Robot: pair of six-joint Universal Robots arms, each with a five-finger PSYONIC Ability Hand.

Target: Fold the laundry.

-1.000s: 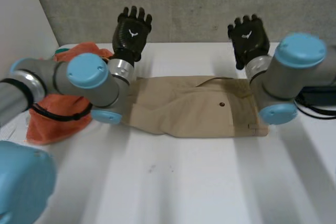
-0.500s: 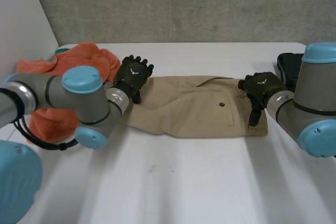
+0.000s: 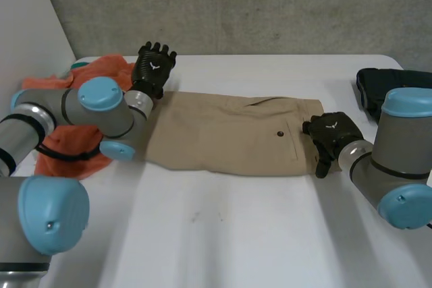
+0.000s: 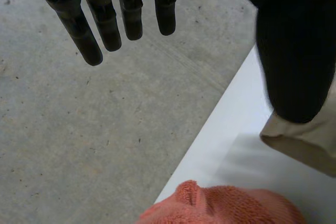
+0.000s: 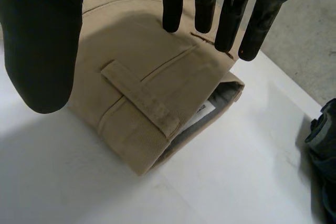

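The folded beige trousers (image 3: 223, 133) lay across the middle of the white table (image 3: 223, 234), with wide free surface on the near side. An orange towel (image 3: 64, 146) lay just beside their left end, and a dark garment (image 3: 378, 85) lay at the table's right edge. The left hand (image 3: 154, 69) stood at the trousers' far left corner, fingers straight, holding nothing. The right hand (image 3: 331, 133) hovered over the waistband end, fingers also straight, gripping nothing.

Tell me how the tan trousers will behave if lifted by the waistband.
The tan trousers lie flat with soft creases, so they would probably hang floppy. The waistband looks layered and stitched, so that end is likely stiffer. Pushed along the table, the matte cloth may bunch rather than slide.
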